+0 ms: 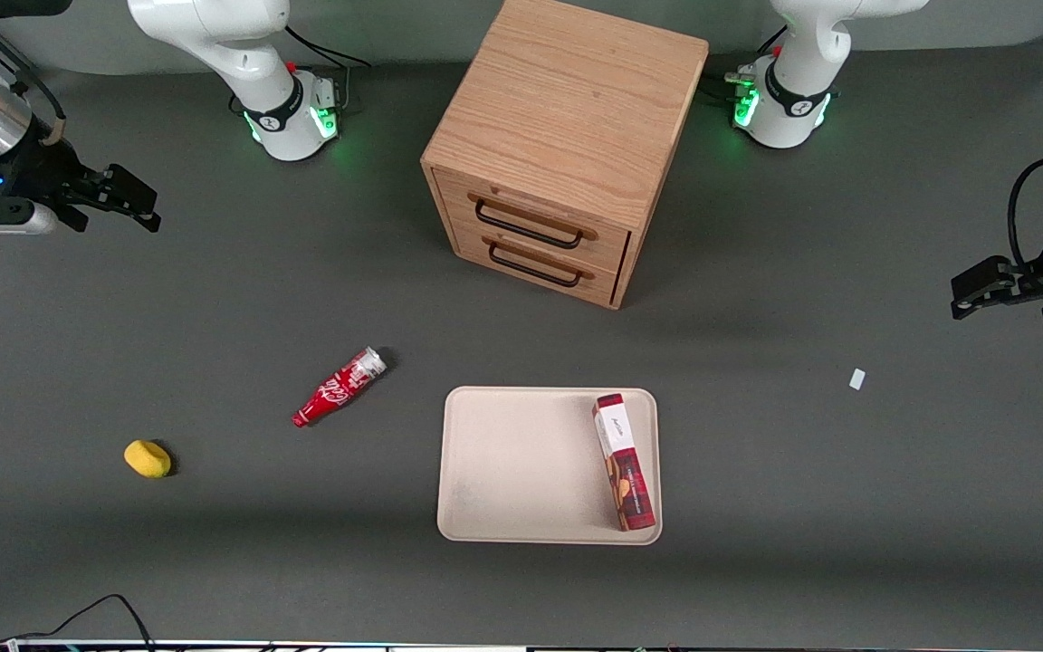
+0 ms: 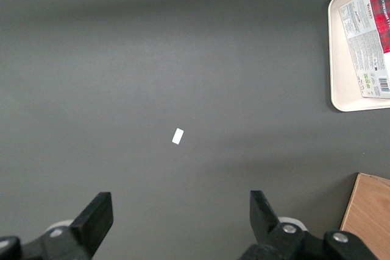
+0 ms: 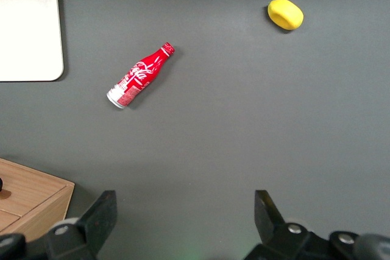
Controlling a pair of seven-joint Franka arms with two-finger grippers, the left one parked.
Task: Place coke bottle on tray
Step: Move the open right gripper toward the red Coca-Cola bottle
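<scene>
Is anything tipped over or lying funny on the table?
Yes. The coke bottle lies on its side on the table, not on the tray. A red-and-white box lies askew on the tray. The open gripper hovers far off.

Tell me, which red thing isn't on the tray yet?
The coke bottle. It lies on its side on the bare table beside the tray, while the red-and-white box already rests on it. The gripper hangs open, high at the working arm's end.

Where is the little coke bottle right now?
The coke bottle lies on the table between the tray and a yellow object, far from the open claw.
</scene>
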